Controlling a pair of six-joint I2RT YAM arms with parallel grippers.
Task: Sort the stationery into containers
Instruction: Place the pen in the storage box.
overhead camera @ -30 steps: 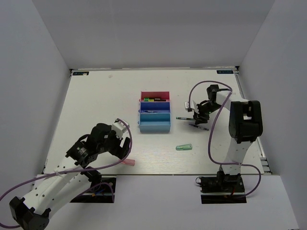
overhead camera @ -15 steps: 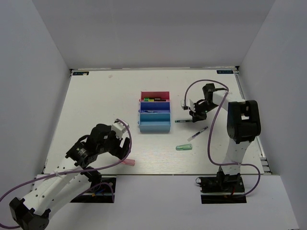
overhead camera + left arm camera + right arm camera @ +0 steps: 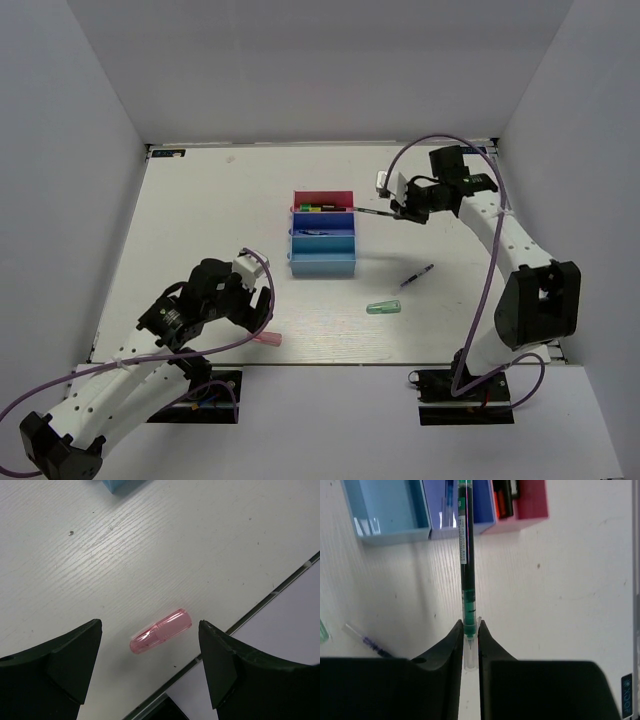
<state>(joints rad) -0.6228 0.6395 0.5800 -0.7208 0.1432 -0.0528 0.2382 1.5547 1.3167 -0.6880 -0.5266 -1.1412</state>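
Trays first, 3 joined in a row mid-table [image 3: 200, 220].
- Light blue tray [image 3: 322, 268]: nearest you.
- Dark blue tray [image 3: 294, 225]: middle; a thin dark pen [image 3: 318, 231] lies inside.
- Red tray [image 3: 323, 195]: farthest; highlighters [image 3: 320, 207] with green and yellow caps inside.

Around them:
- Pink capsule [image 3: 161, 637] lies flat by the table's near edge. Your left gripper [image 3: 149, 630] hangs over it, fingers spread wide, touching nothing.
- Mint capsule [image 3: 383, 308] lies right of the trays, nearer you.
- Loose pen [image 3: 417, 276] lies just beyond it.
- Right gripper [image 3: 469, 630] is clamped on the tail of a green pen [image 3: 465, 555], off the table, with the tip at the red and dark blue trays' right side.
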